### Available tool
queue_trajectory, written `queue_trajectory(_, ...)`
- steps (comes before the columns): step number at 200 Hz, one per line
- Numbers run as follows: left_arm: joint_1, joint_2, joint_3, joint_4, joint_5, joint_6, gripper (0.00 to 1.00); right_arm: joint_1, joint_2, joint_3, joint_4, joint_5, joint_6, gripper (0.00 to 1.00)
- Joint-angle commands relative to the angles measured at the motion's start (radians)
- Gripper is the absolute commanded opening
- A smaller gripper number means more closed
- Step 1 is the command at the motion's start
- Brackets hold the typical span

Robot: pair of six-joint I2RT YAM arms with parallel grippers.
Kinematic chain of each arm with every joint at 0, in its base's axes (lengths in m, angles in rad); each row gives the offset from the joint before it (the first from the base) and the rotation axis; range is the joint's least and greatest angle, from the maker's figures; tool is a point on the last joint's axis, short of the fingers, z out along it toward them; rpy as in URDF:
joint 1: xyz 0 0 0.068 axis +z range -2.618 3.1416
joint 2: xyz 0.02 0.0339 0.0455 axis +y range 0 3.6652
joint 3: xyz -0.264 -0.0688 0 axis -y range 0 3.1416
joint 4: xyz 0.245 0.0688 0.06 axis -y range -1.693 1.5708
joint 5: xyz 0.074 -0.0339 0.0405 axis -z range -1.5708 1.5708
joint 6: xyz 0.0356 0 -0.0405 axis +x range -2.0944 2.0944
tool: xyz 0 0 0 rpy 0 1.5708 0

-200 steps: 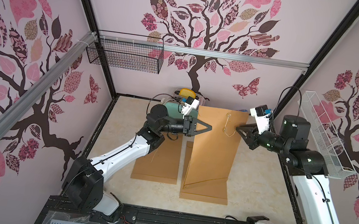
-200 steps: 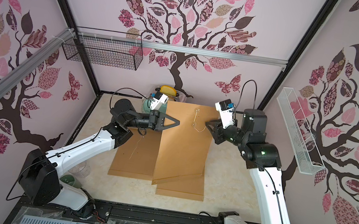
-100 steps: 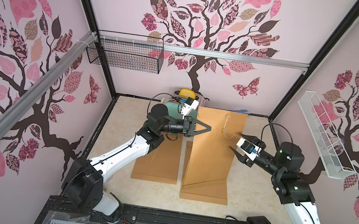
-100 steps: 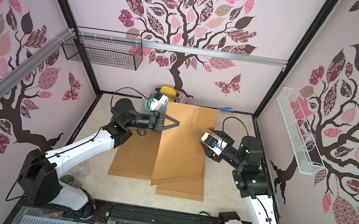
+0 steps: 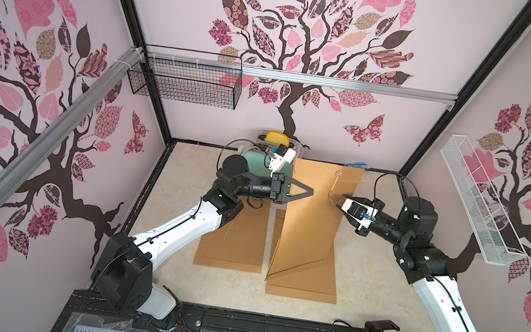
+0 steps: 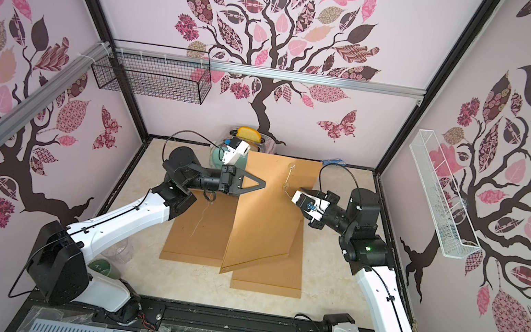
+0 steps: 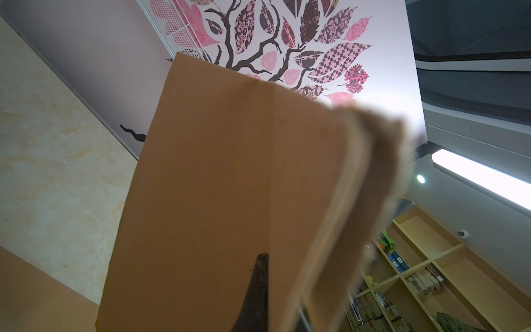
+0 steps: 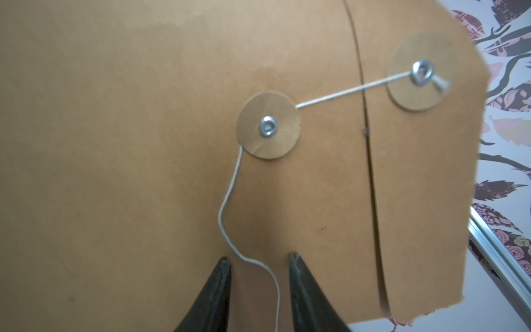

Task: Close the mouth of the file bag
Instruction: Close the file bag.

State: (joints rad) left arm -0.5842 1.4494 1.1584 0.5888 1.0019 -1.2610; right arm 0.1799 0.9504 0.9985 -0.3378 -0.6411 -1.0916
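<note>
Left pincer (image 5: 310,192) tight on file bag (image 5: 310,239), half hidden behind it; right pincer (image 8: 260,257) agape astride string (image 8: 220,212), string's end off-frame.

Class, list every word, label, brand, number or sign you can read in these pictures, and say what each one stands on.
No text can be read in any view.
file bag: plain brown, no printing on the faces shown.
green cup: pale marks in a top view, too small to read.
boxes on the shelves in the left wrist view: labels too blurred to read.
</note>
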Motion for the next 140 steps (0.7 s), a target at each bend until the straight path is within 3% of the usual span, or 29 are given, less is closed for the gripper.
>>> queue_trajectory(1,-0.006,-0.02,-0.002,0.075,0.015,-0.019,0.0,-0.002,0.007,-0.019,0.048,-0.027,0.023,0.3)
queue_trajectory(14,-0.006,-0.021,-0.001,0.078,0.013,-0.021,0.0,-0.002,0.005,-0.027,0.055,-0.01,0.022,0.27)
queue_trajectory(40,-0.007,-0.019,0.0,0.084,0.012,-0.025,0.0,-0.002,-0.006,-0.046,0.094,0.0,0.04,0.06)
queue_trajectory(59,-0.009,-0.017,0.0,0.096,0.012,-0.035,0.0,-0.002,-0.007,-0.045,0.115,0.003,0.068,0.01)
queue_trajectory(140,-0.011,-0.022,-0.01,0.04,0.0,0.009,0.0,-0.002,-0.015,0.095,-0.005,0.151,0.256,0.0)
